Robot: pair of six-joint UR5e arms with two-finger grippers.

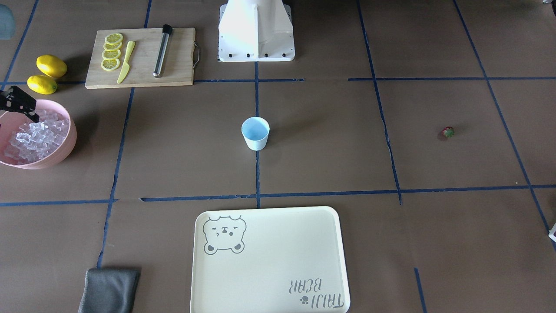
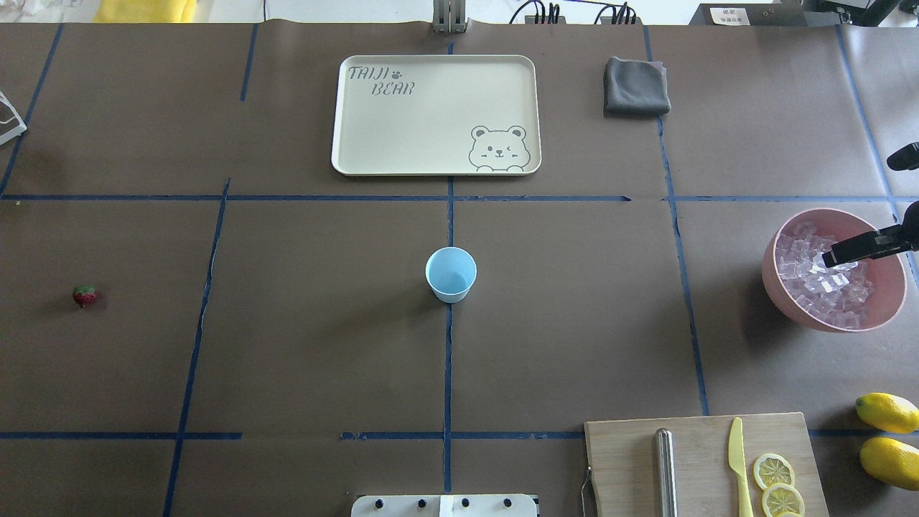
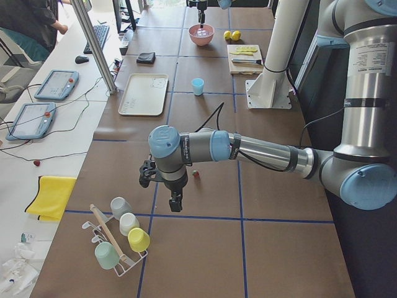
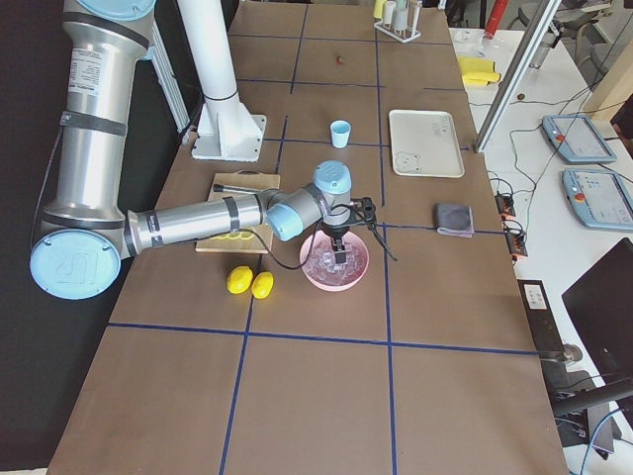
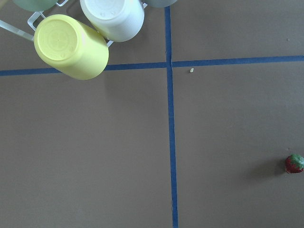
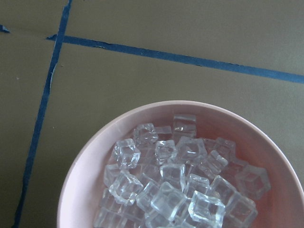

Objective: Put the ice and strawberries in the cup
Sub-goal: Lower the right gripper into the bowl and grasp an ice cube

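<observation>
The light-blue cup (image 2: 451,274) stands upright and empty at the table's centre. Ice (image 2: 822,276) fills the pink bowl (image 2: 775,276) at the robot's right; the right wrist view looks down on the ice (image 6: 171,180). My right gripper (image 2: 861,208) hangs over the bowl, open, with one finger (image 1: 30,113) above the cubes and nothing held. The strawberry (image 2: 85,296) lies alone at the far left. In the exterior left view my left gripper (image 3: 164,192) hovers just beside the strawberry (image 3: 196,175); it is open.
A cream bear tray (image 2: 434,115) and a grey cloth (image 2: 635,86) lie beyond the cup. A cutting board (image 2: 700,467) with lemon slices, a yellow knife and a metal rod sits near the robot's base, with two lemons (image 2: 889,438) beside it. A rack of cups (image 5: 71,45) stands at the left end.
</observation>
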